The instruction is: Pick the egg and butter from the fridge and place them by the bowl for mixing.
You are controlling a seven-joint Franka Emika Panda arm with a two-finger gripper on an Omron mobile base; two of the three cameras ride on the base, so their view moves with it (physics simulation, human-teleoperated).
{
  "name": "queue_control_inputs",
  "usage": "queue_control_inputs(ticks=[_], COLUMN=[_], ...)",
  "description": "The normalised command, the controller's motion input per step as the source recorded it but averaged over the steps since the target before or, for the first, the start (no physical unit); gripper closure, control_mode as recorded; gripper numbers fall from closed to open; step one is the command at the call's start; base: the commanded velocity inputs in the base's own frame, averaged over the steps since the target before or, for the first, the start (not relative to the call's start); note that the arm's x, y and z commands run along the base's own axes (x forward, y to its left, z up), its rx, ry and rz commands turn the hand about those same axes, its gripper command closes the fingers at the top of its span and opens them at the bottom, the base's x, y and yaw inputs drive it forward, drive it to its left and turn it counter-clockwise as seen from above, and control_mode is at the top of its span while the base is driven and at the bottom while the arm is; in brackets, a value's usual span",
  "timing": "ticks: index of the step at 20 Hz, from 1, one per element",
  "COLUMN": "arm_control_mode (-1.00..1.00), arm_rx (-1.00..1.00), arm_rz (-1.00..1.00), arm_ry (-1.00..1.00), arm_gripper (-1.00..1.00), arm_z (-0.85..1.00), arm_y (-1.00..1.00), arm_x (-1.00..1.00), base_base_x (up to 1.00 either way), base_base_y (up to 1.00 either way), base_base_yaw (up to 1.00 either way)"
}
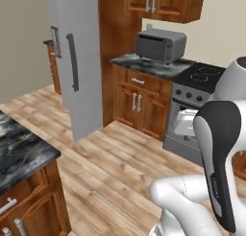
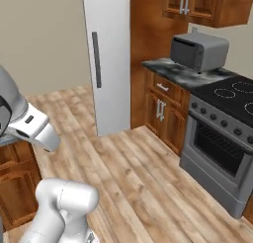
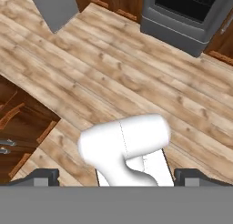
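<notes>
Facing a closed fridge (image 1: 77, 62) at eleven o'clock in the left base view, the arm hangs over bare plank floor (image 2: 148, 182), a wide lane between island counter (image 1: 19, 153) and stove (image 2: 225, 138). The gripper (image 3: 116, 175) points down, fingertips (image 3: 45, 176) spread wide, holding nothing. One fridge, one stove, one grey oven (image 2: 200, 50) on the counter at one o'clock.

Both base views face the distant fridge (image 1: 72, 62) and stove (image 2: 225, 133); hand view looks floorward.
</notes>
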Motion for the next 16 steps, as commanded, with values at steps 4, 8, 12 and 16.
queue_control_inputs(ticks=[4, 8, 12, 16], arm_control_mode=[1.0, 1.0, 1.0, 1.0], arm_rx=[0.0, 0.0, 0.0, 0.0], arm_rz=[0.0, 0.0, 0.0, 0.0], arm_ry=[0.0, 0.0, 0.0, 0.0], arm_gripper=[-1.0, -1.0, -1.0, -1.0], arm_z=[0.0, 0.0, 0.0, 0.0], arm_y=[0.0, 0.0, 0.0, 0.0], arm_x=[0.0, 0.0, 0.0, 0.0], base_base_x=[0.72, 0.65, 0.61, 0.57], base_base_y=[-0.06, -0.15, -0.26, -0.3], base_base_yaw=[0.33, 0.34, 0.24, 0.22])
